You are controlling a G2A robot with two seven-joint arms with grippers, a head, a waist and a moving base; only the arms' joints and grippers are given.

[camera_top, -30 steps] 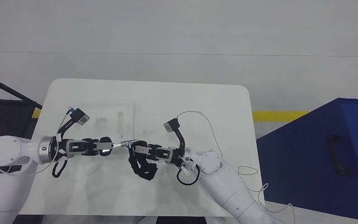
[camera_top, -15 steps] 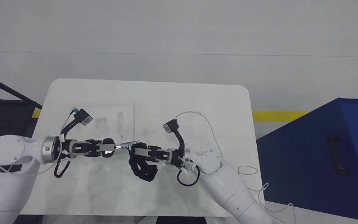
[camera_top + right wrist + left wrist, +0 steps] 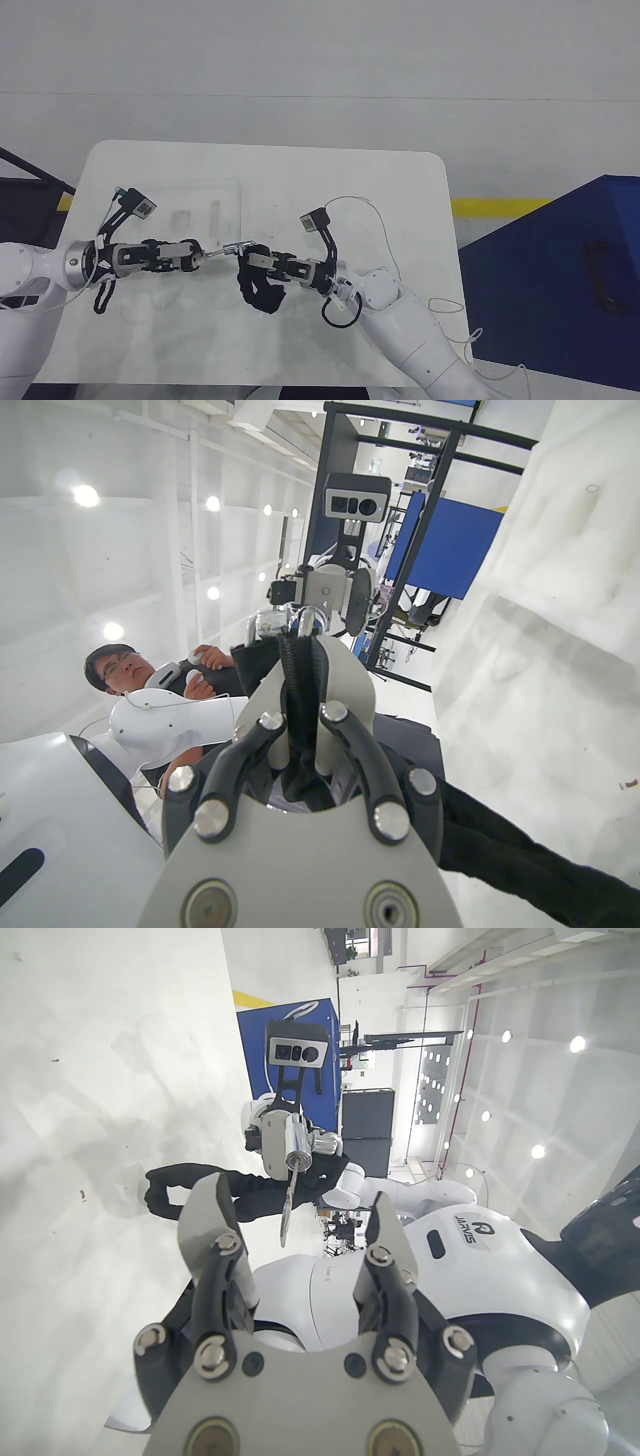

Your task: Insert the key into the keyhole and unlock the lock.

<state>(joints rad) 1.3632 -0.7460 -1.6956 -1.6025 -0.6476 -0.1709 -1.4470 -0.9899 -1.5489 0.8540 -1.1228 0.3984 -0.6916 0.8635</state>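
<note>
**Key seated in the keyhole, bow left free**

The key [image 3: 288, 1198] sticks out of the lock [image 3: 296, 1148], which is held above the table [image 3: 380, 200]. It is thin, stiff, slippery metal, likely best pinched flat across its bow. The left gripper [image 3: 300, 1223] stands spread around it. The right gripper [image 3: 300, 660] pinches the lock's black strap [image 3: 260, 1195].

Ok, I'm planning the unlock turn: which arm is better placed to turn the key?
Left. The left gripper is open and faces the key, which sits in the lock. The right gripper is shut on the lock, holding it.
</note>
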